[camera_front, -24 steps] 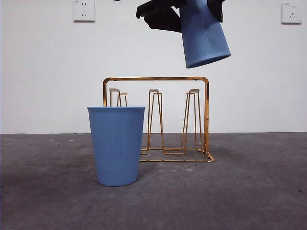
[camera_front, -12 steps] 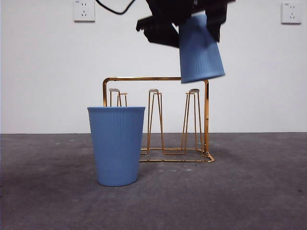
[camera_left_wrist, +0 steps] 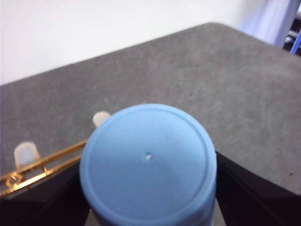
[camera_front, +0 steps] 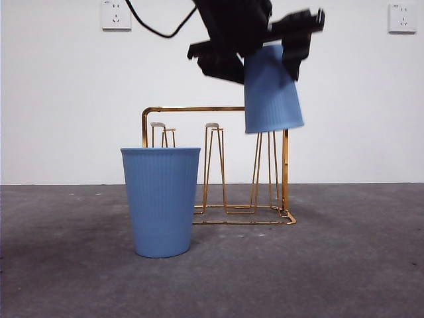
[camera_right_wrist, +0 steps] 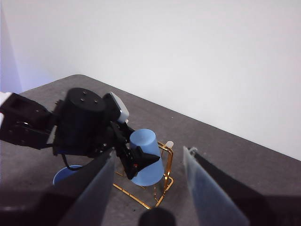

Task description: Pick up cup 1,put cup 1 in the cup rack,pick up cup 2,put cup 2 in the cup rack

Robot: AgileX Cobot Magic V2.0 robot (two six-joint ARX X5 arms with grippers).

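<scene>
My left gripper is shut on a blue ribbed cup, held upside down and slightly tilted over the right peg of the gold wire cup rack. The cup's rim hides that peg's tip. In the left wrist view the cup's base fills the space between the jaws, with the rack and two whitish peg tips beside it. A second blue cup stands upright in front of the rack's left end. My right gripper is open and empty, high above the scene.
The right wrist view shows the left arm, the held cup, the rack and the standing cup from above. The dark grey table meets a white wall with two sockets.
The left gripper has come down with the upside-down cup and moved slightly left. The cup's rim went from above the rack's top bar to below it, over the right peg.
</scene>
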